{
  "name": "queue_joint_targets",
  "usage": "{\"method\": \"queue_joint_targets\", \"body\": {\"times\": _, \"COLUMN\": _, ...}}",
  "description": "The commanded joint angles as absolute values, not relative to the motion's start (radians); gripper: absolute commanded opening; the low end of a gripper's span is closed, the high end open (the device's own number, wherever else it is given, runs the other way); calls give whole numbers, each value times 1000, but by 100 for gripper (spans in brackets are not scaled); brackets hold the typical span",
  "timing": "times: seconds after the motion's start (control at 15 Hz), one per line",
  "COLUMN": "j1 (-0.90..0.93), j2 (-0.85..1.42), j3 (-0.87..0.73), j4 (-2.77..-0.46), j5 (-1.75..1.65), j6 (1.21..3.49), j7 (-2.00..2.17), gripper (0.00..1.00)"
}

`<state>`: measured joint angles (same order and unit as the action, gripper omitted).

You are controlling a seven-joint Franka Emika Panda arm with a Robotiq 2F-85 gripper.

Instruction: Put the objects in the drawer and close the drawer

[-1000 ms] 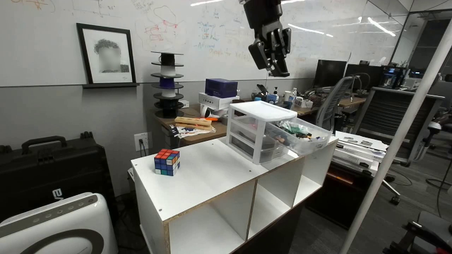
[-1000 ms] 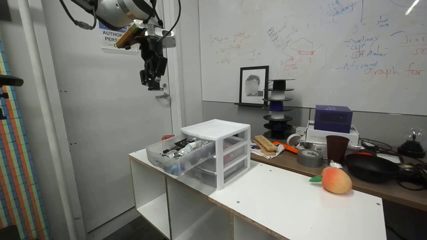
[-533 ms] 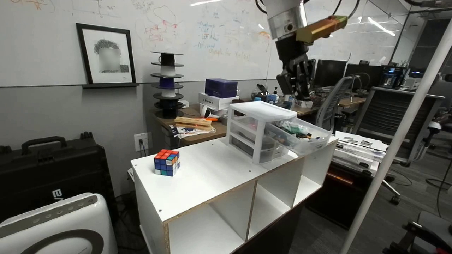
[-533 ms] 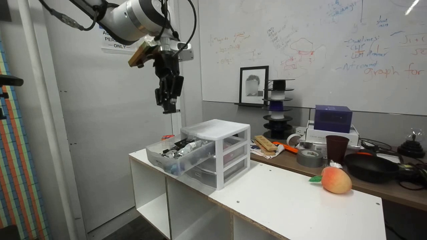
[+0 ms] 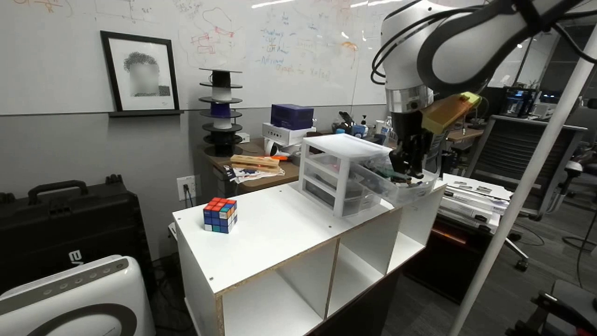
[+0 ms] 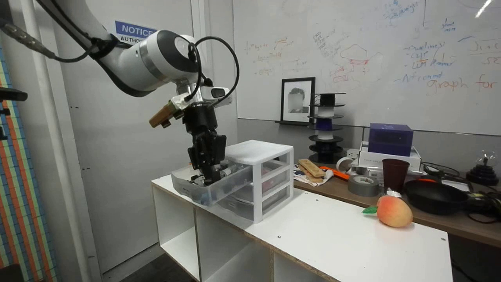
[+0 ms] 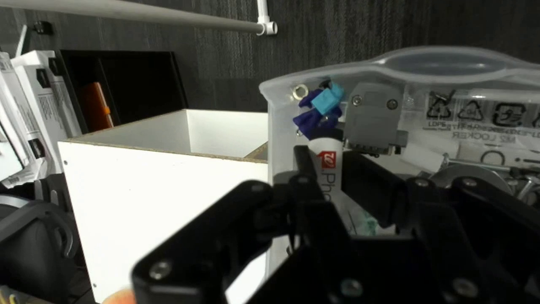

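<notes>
One black claw [image 7: 325,158], its grip impossible to tell, is straddling a white, black-capped tube [image 7: 331,169] in the shallow translucent plastic drawer [image 6: 231,185], jutting from its white-framed unit [image 6: 257,186], presumably for your loading.

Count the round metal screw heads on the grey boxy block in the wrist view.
2 on the grey block: a left screw head, a right screw head. More may hide underneath.
</notes>
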<state>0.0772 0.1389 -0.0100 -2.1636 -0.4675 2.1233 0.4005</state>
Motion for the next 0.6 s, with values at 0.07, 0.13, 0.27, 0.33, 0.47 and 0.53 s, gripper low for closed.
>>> {"method": "queue_joint_targets", "body": {"times": 0.07, "j1": 74, "j2": 41, "j3": -16, "j4": -2298, "j5": -574, "j6": 2294, "j7": 480, "gripper": 6}}
{"method": "queue_joint_targets", "body": {"times": 0.13, "j1": 73, "j2": 24, "j3": -15, "j4": -2315, "j5": -597, "j6": 2318, "j7": 497, "gripper": 48}}
{"method": "queue_joint_targets", "body": {"times": 0.27, "j1": 71, "j2": -21, "j3": -9, "j4": -2346, "j5": -628, "j6": 2350, "j7": 516, "gripper": 55}}
{"method": "queue_joint_targets", "body": {"times": 0.33, "j1": 69, "j2": -50, "j3": -4, "j4": -2363, "j5": -630, "j6": 2360, "j7": 515, "gripper": 64}}
{"method": "queue_joint_targets", "body": {"times": 0.47, "j1": 65, "j2": -116, "j3": 9, "j4": -2391, "j5": -591, "j6": 2354, "j7": 495, "gripper": 80}}
{"method": "queue_joint_targets", "body": {"times": 0.53, "j1": 66, "j2": -150, "j3": 18, "j4": -2401, "j5": -562, "j6": 2325, "j7": 468, "gripper": 87}}
